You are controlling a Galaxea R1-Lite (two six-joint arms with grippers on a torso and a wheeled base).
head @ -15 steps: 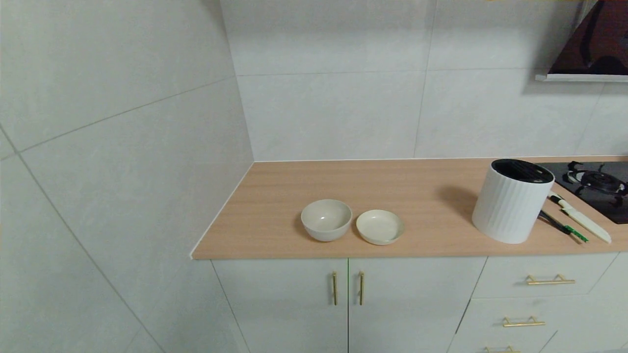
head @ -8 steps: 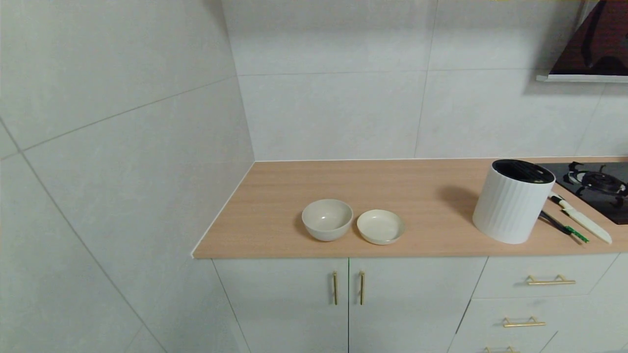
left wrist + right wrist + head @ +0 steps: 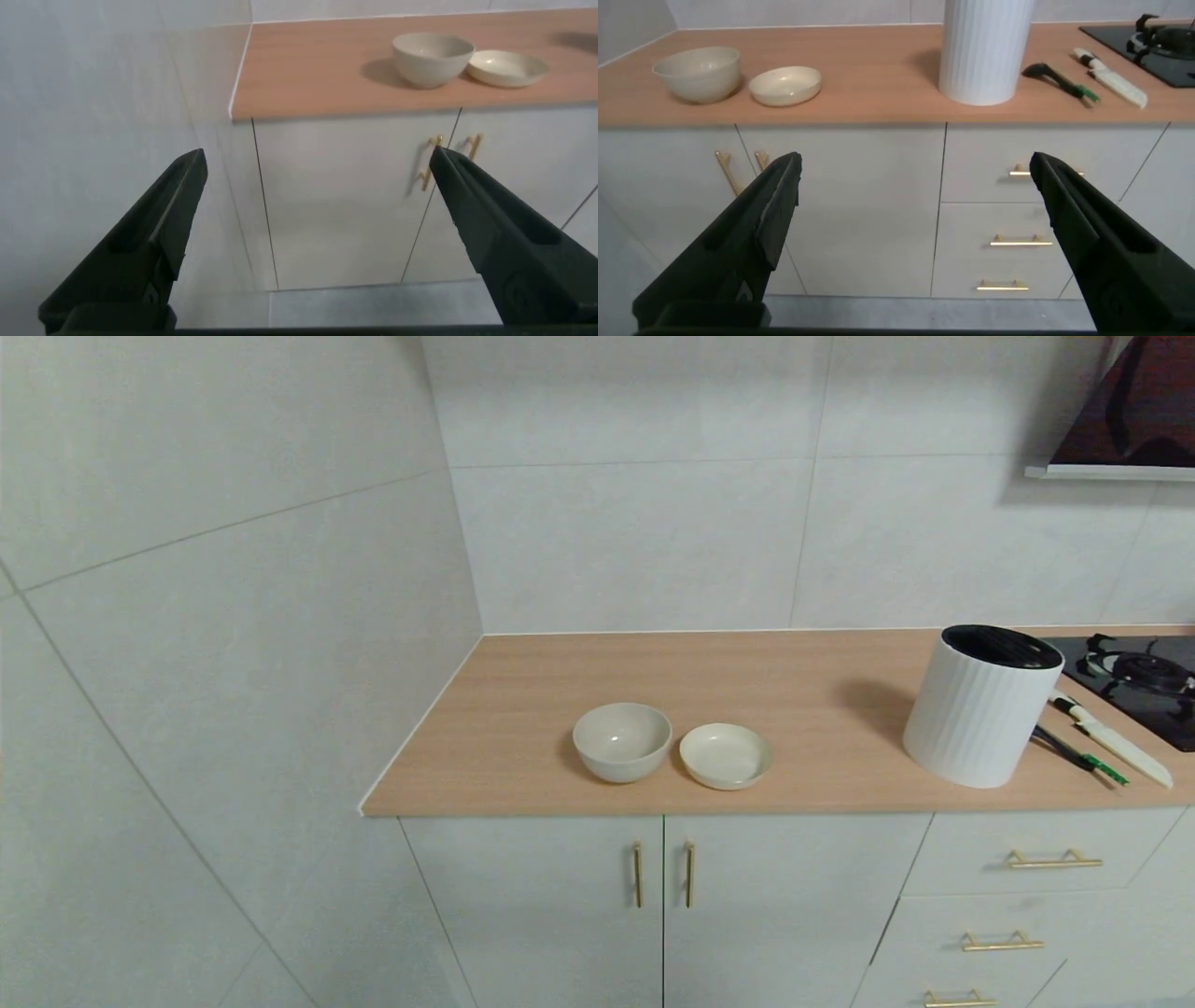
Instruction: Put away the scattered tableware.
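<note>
Left gripper [image 3: 316,157] wide open and empty, bowl [image 3: 432,58] and dish [image 3: 507,67] side by side on the desk [image 3: 318,65] well beyond it; right gripper [image 3: 915,162] wide open and empty, white holder [image 3: 985,51] well beyond it

The wooden countertop [image 3: 747,681] bears a bowl [image 3: 622,741], a dish [image 3: 725,755], a ribbed white holder [image 3: 980,709] — knife [image 3: 1116,742] and green-tipped utensil [image 3: 1083,761] beside it.

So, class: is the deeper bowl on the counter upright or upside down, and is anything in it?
Upright and empty: the bowl sits on its base on the counter, rim up, its bare inside visible.
</note>
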